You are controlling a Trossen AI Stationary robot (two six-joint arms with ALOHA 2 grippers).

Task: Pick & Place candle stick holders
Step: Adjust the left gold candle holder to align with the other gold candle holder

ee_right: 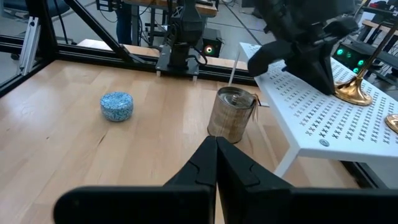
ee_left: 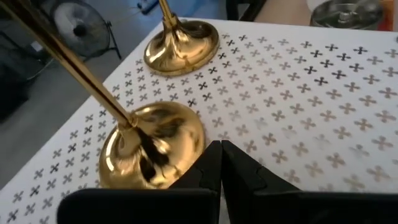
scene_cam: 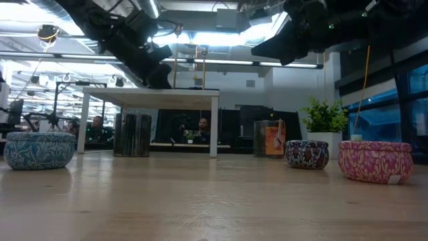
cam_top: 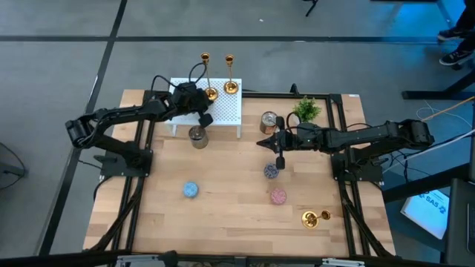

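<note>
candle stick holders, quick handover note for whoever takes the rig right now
Left gripper: shut, empty, over the white perforated stand, next to the base of one gold holder.
Right gripper: shut, empty, above mid-table near the copper tin.
Done: two candle stick holders upright on the stand, the second beside the first.
Left: third holder lies on its side on the table, at the near right; it still needs picking and placing on the stand.
</note>
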